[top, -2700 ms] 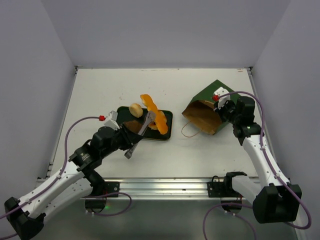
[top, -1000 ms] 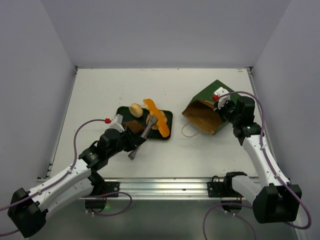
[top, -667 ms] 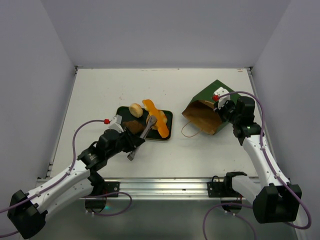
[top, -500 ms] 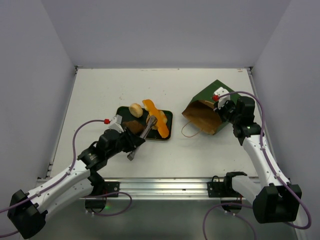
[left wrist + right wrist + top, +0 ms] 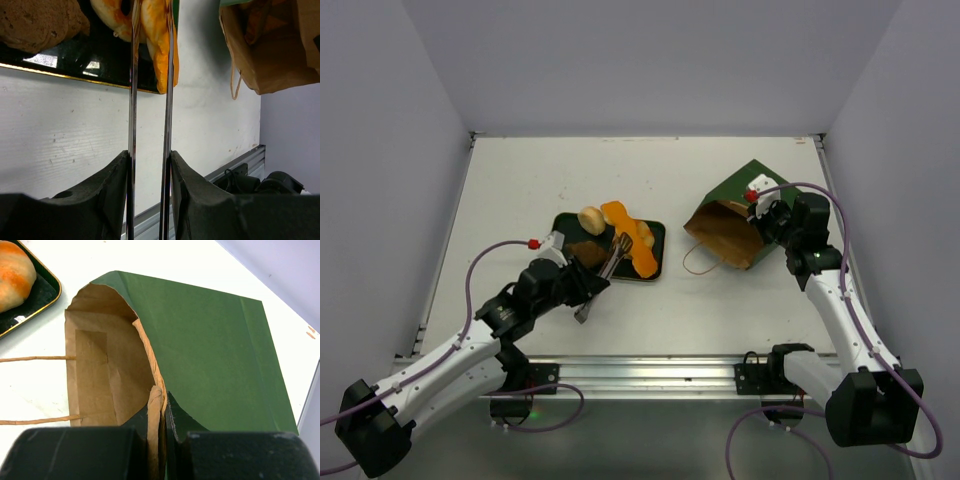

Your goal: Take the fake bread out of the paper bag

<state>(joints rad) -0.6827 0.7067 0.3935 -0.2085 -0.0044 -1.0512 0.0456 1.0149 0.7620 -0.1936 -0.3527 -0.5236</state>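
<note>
The left fingers (image 5: 588, 285) are clamped on the two arms of the slim metal tongs (image 5: 134, 100), squeezing them only lightly, so the arms stand a little apart. The tong tips reach over the dark rectangular tray (image 5: 70, 52) at the long orange baguette-like stick (image 5: 157, 45), which lies along the tray's right side. Next to it are a yellow-orange roll (image 5: 112, 15) and a rough brown bun (image 5: 35, 20). A round tan bun (image 5: 590, 219) sits at the far edge.

The step looks like setting the stick down. To do it well, let the tongs spring wide enough that both tips clear the stick. Lift them straight up before swinging right, so nothing gets dragged off the tray onto the white desk (image 5: 65, 130).

The right fingers (image 5: 765, 222) are closed on the rim of the dark green paper bag (image 5: 215, 355). The bag lies tipped on the right of the desk, with its brown mouth facing the tray. That pinch should hold the mouth wide and low for the tongs. Whether any bread remains inside cannot be told.
</note>
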